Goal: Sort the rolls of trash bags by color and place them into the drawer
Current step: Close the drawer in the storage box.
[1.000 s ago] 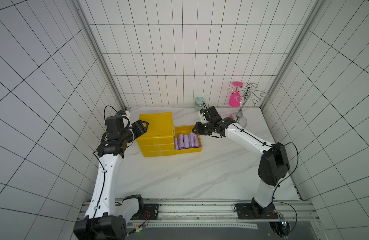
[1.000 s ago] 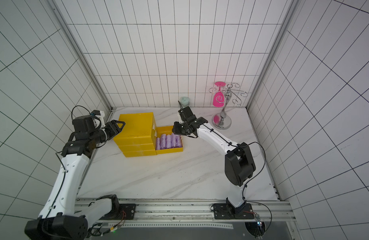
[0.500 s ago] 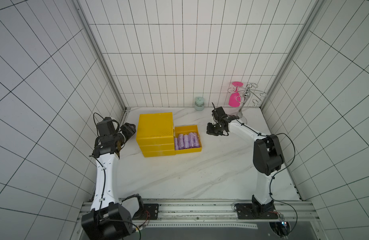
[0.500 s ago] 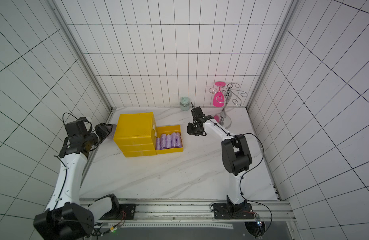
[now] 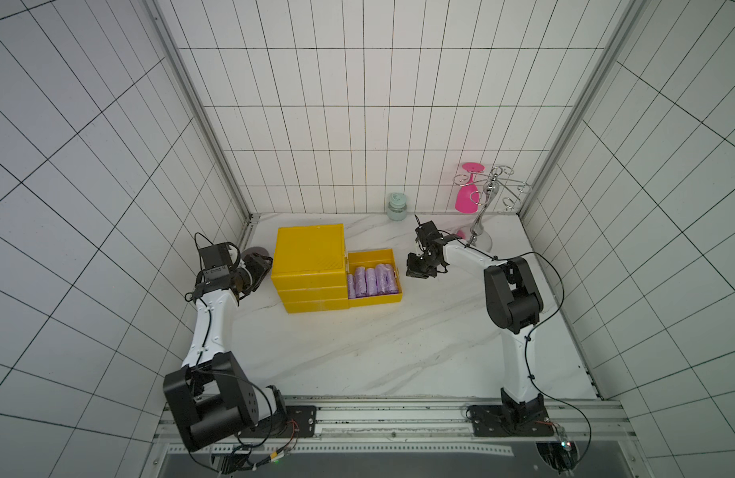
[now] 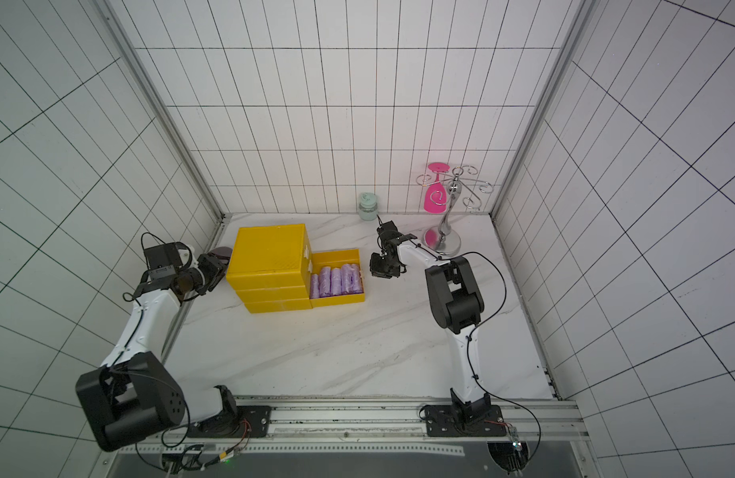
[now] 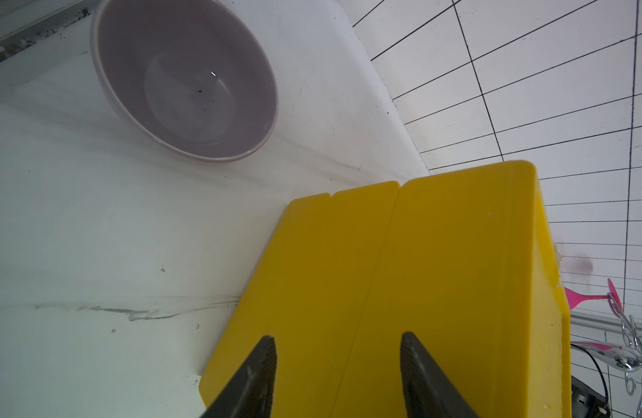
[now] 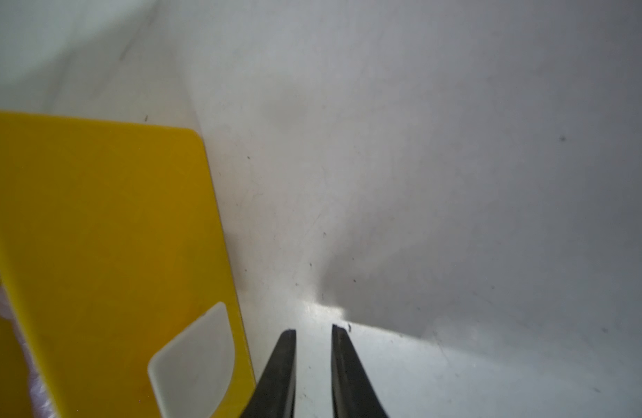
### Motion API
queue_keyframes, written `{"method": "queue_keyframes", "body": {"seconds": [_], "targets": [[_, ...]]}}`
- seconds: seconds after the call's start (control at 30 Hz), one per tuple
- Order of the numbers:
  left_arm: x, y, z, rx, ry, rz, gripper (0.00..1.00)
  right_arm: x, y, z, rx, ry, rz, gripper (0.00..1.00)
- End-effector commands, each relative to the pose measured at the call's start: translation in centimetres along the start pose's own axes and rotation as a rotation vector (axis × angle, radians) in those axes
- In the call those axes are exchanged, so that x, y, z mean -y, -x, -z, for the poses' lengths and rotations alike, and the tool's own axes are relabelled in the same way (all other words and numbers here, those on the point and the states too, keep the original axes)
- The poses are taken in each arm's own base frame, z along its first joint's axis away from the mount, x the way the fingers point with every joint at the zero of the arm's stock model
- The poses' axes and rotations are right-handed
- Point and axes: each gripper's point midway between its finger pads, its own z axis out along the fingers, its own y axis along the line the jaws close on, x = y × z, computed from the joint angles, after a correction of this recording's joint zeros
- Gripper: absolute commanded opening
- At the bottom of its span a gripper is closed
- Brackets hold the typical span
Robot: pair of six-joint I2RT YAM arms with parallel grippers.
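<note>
Several lilac rolls of trash bags lie side by side in the drawer pulled out of the yellow cabinet. My left gripper hovers at the cabinet's left side, open, nothing between its fingers. My right gripper hangs just right of the drawer, pointing down at the table. Its fingers stand a narrow gap apart and hold nothing.
An empty lilac bowl sits in the back left corner behind my left gripper. A mint jar stands at the back wall. A chrome rack holding a pink glass is at the back right.
My left arm has drawn back from the cabinet toward the left wall. My right gripper left the drawer's far corner and now sits to the drawer's right. The rolls have not moved.
</note>
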Motion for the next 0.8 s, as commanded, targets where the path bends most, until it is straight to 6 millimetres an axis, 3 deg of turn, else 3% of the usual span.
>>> {"method": "queue_keyframes", "body": {"seconds": [0.0,0.33,0.77], "targets": [[1.1,0.2,-0.1,-0.003,-0.048,-0.027,0.53,-1.4,1.4,0.1,0.012,0.057,-0.009,0.21],[0.8,-0.2,-0.6,-0.027,-0.055,-0.020,0.53,-2.6,1.1,-1.3,-0.011,0.091,-0.011,0.21],[1.4,-0.8,-0.9,-0.044,-0.065,-0.036,0.54,-7.1,-0.2,-2.5,-0.038,0.142,0.038,0.21]]}}
